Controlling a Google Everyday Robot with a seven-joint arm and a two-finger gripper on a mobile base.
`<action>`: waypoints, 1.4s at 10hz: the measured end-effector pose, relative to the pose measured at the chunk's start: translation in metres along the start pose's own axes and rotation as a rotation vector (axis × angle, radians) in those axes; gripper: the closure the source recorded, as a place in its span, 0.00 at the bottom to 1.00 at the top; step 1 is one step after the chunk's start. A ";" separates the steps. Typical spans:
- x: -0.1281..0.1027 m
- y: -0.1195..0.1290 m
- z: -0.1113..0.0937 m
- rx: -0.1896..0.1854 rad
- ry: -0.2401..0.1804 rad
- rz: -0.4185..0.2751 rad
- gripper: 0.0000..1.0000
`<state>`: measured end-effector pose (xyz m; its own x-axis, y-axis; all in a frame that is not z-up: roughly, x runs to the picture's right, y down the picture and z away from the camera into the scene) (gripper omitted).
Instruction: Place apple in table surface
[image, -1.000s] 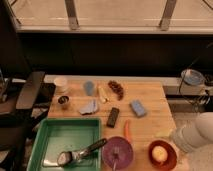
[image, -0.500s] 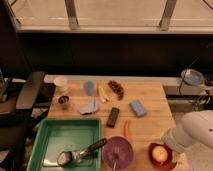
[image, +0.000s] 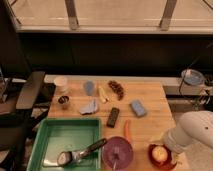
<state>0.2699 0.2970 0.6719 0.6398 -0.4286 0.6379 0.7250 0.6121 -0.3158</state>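
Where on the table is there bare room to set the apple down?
Bare wood lies right of the sponge and carrot, up to the table edge, and in the far right corner. The front is crowded: tray, plate, bowl with the apple, the gripper just beside it.

White arm (image: 197, 132) low at the right, tool (image: 168, 148) at its near tip, seemingly spread wide

soft and low in detail, with every edge slightly blurred. bright, washed-out light fills the top of the frame; below it a dark strip swallows all detail. the tabletop (image: 150, 100) is lit evenly and warmly, with faint shadows. the white arm (image: 197, 131) glares at lower right — the claw (image: 167, 146), beside the apple (image: 160, 153), smears into a pale blotch.
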 end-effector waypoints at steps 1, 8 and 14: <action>0.001 0.000 -0.001 0.005 -0.002 -0.001 0.31; 0.002 0.005 -0.002 0.004 -0.007 0.014 0.60; 0.004 0.007 0.002 -0.004 -0.005 0.025 0.41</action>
<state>0.2776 0.3008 0.6737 0.6561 -0.4101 0.6336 0.7102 0.6194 -0.3345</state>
